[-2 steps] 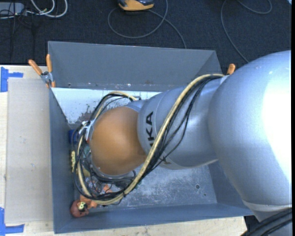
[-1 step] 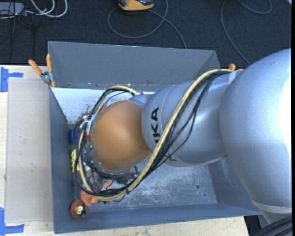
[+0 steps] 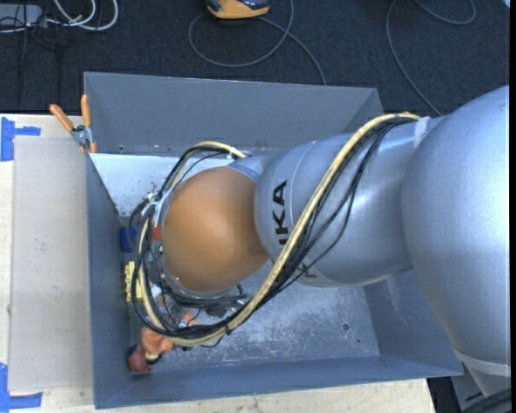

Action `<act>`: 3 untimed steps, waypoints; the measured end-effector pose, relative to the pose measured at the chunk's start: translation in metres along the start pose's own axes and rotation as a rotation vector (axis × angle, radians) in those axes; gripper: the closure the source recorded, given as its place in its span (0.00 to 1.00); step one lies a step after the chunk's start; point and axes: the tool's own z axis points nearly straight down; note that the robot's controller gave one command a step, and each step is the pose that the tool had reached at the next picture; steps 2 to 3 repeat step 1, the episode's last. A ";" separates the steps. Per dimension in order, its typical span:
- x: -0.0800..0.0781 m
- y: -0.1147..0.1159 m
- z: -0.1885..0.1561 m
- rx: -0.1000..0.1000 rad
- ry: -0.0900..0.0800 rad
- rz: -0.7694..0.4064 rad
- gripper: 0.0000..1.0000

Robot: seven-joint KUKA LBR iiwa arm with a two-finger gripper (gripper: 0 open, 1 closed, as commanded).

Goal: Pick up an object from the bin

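Under its orange cover (image 3: 211,226), the end effector (image 3: 187,312) hung at the grey metal bin's (image 3: 241,110) 8 o'clock side, its state impossible to tell. A small orange-brown lumpy object (image 3: 144,351) lay at its 7 o'clock.

Matt grey metal bin (image 3: 232,110), floor scuffed and speckled, smooth glossy orange cover (image 3: 208,231), satin silver arm casing (image 3: 451,231)

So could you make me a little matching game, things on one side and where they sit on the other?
1 orange dome cover
2 small orange-brown thing
3 blue thing
4 yellow and black cables

A in the lower-left corner of the bin
B along the silver arm
C against the bin's left wall
D on the arm's wrist, over the bin's middle

Pairs: 1-D, 2-A, 3-C, 4-B
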 end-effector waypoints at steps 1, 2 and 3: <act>0.000 0.000 -0.011 0.000 0.001 0.000 1.00; 0.000 0.000 -0.011 0.000 0.001 0.000 1.00; 0.000 0.000 -0.011 0.000 0.001 0.000 1.00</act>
